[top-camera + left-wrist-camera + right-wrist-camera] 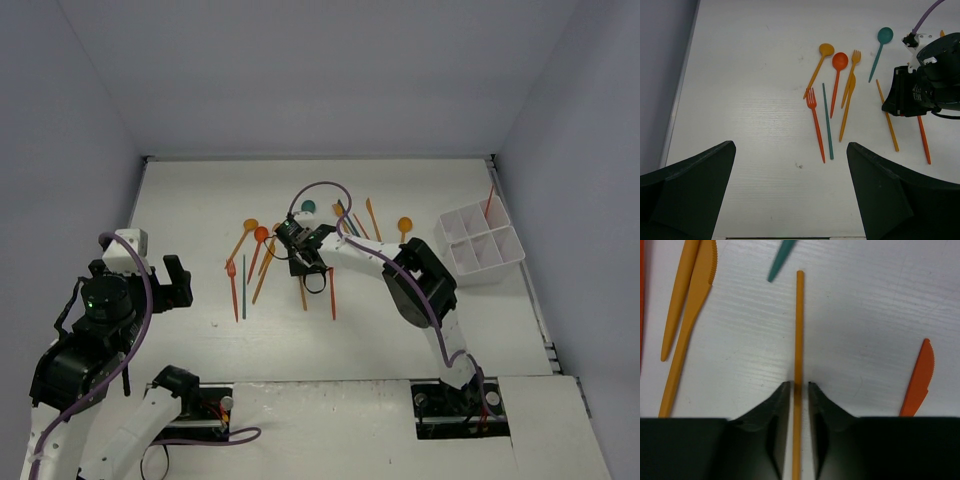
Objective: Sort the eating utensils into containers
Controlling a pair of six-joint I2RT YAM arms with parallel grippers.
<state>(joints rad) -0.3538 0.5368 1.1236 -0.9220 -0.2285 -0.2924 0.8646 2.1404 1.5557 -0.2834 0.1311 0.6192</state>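
Observation:
Orange, red-orange and teal utensils [250, 262] lie scattered mid-table. The white compartment organizer [497, 268] stands at the right edge with one red utensil [489, 200] leaning in a back compartment. My right gripper [300, 262] is down at the table. In the right wrist view its jaws [799, 386] sit closely astride a thin orange handle [799, 330] that lies flat, with a narrow gap on each side. The same handle shows in the left wrist view [888, 122]. My left gripper [790, 190] is open and empty, raised over the table's left part [172, 283].
Beside the held-astride handle lie a yellow-orange knife [690, 325], a teal tip [780, 260] and a red-orange knife [920, 380]. In the left wrist view lie a red fork [812, 102], a teal stick [827, 120], two spoons [840, 61] and a teal spoon [884, 36]. Walls enclose the table.

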